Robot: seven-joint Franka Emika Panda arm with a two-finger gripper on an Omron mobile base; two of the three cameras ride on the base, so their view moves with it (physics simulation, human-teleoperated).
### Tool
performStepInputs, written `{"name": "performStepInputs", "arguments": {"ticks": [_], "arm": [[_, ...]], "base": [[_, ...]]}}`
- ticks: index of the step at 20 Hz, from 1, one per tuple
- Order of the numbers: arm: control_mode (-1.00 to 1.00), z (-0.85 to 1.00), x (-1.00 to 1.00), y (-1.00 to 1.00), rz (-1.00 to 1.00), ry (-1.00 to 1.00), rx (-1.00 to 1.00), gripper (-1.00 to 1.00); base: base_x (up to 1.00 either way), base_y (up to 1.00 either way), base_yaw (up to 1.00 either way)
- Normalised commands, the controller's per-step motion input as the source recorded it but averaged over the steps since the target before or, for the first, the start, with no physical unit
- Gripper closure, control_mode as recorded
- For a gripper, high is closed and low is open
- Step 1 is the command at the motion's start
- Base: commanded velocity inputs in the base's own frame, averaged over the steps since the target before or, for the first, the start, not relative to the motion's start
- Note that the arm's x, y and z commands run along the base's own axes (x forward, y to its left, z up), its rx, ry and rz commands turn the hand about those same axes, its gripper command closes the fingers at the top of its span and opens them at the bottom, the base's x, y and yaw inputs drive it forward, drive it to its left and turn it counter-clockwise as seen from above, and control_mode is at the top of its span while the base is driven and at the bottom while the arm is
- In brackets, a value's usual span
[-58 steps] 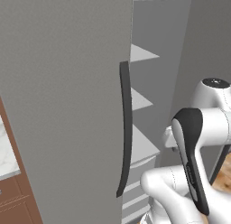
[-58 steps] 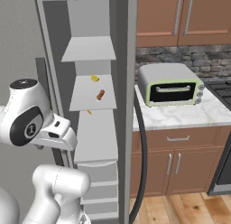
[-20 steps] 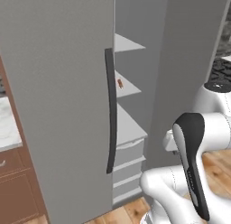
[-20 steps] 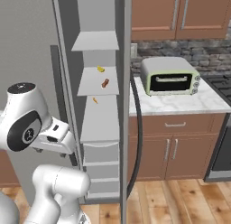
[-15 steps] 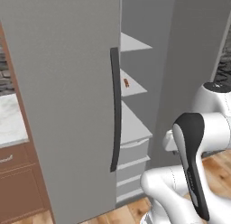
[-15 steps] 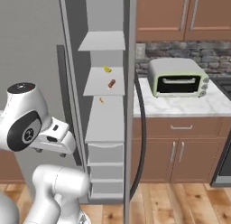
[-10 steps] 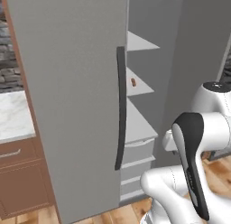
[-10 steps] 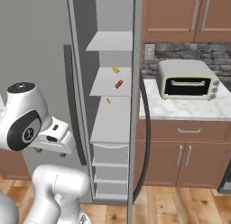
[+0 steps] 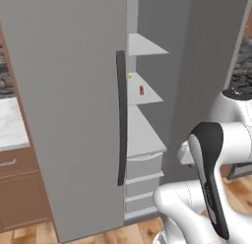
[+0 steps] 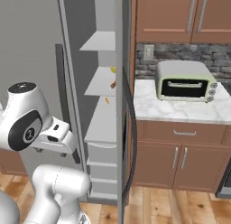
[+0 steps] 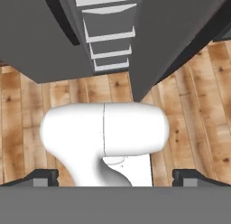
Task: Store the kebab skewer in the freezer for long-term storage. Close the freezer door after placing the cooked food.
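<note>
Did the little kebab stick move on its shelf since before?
No. The kebab skewer lies on the same freezer shelf, beside the small yellow thing, as earlier. The whole picture shifted because the base drove.

arm folded low, gripper (image 11: 115, 175) aimed down, fingers apart

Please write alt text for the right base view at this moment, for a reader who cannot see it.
The grey freezer stands open, with the kebab skewer lying on a middle shelf beside one small yellow thing and a small orange bit on the shelf below. To its right a toaster oven sits on a marble counter above brown cabinets, and the robot's white arm fills the lower left.
</note>
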Motion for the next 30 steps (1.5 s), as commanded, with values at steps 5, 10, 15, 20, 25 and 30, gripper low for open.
{"name": "performStepInputs", "arguments": {"ticks": [5,10,15,20,25,30], "arm": [[1.00,0.00,0.00,0.00,0.00,0.00,0.00,-1.00],[1.00,0.00,0.00,0.00,0.00,0.00,0.00,-1.00],[1.00,0.00,0.00,0.00,0.00,0.00,0.00,-1.00],[1.00,0.00,0.00,0.00,0.00,0.00,0.00,-1.00],[1.00,0.00,0.00,0.00,0.00,0.00,0.00,-1.00],[1.00,0.00,0.00,0.00,0.00,0.00,0.00,-1.00]], "base": [[-0.52,-0.11,0.01],[-0.54,-0.05,0.00],[-0.14,-0.29,0.01],[0.00,-0.39,0.08],[0.00,-0.33,0.08],[0.00,-0.09,0.02]]}}
